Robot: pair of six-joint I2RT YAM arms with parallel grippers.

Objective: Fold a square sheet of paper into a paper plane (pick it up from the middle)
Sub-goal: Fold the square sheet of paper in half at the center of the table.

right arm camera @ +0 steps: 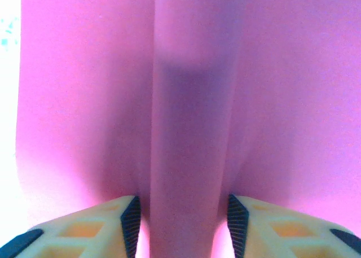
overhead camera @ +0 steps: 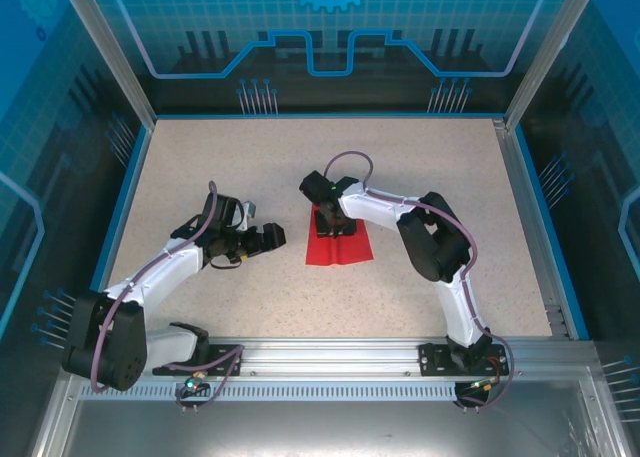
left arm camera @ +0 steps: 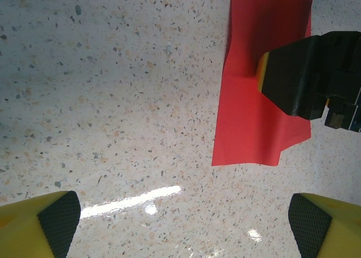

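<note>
The square sheet of paper (overhead camera: 342, 247) is bright red and lies on the speckled tabletop near the middle. It bulges up into a lengthwise ridge (right arm camera: 192, 128). My right gripper (overhead camera: 328, 223) is down on the sheet's far half, jaws half closed astride that ridge, with a thin gap showing beside each pad (right arm camera: 131, 221). In the right wrist view the gripper (right arm camera: 183, 227) has the ridge between its fingers. My left gripper (overhead camera: 266, 237) hovers open just left of the sheet, nothing between its fingers (left arm camera: 53, 218). The left wrist view shows the sheet's (left arm camera: 254, 128) near corner and the right gripper's finger (left arm camera: 296, 74) on it.
Blue-edged transparent walls (overhead camera: 120, 177) enclose the tabletop (overhead camera: 200, 167). A metal rail (overhead camera: 330, 357) carrying both arm bases runs along the near edge. The right arm's elbow (overhead camera: 435, 242) stands to the right of the sheet.
</note>
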